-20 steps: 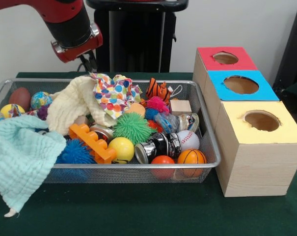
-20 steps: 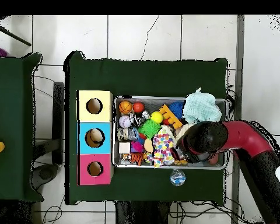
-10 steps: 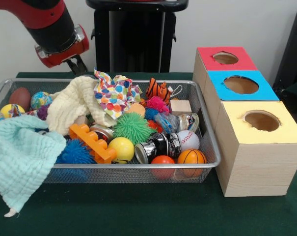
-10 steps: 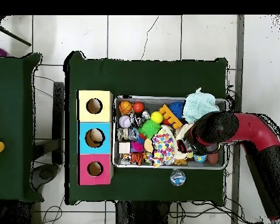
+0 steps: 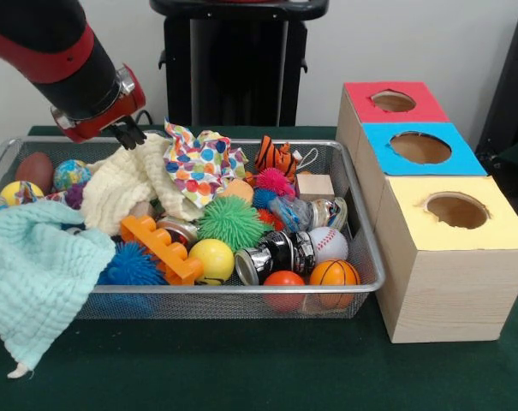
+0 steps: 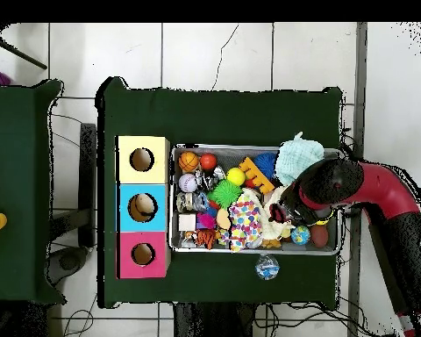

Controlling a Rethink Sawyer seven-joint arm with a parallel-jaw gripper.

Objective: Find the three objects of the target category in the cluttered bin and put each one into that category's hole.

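Note:
The wire bin (image 5: 241, 289) (image 6: 253, 147) is packed with toys. At its right front lie a basketball (image 5: 334, 274), a baseball (image 5: 329, 243), an orange ball (image 5: 284, 281) and a yellow ball (image 5: 211, 259). A green spiky ball (image 5: 231, 221), a silver can (image 5: 276, 254), a wooden cube (image 5: 315, 186) and a tiger toy (image 5: 276, 157) sit mid-bin. My gripper (image 5: 130, 134) (image 6: 286, 205) hangs just over the top of a cream cloth (image 5: 126, 184), left of a polka-dot cloth (image 5: 199, 163). Three boxes with holes stand beside the bin: red (image 5: 394, 101), blue (image 5: 421, 147), yellow (image 5: 457, 211).
A mint cloth (image 5: 36, 274) drapes over the bin's left front corner. An orange brick (image 5: 160, 248) and a blue spiky ball (image 5: 132, 265) lie beside it. A small blue ball (image 6: 267, 268) rests on the table outside the bin.
My arm has swung left in the front view and dropped lower, from above the polka-dot cloth to just over the cream cloth. Only the polka-dot cloth's top left corner has shifted in the bin.

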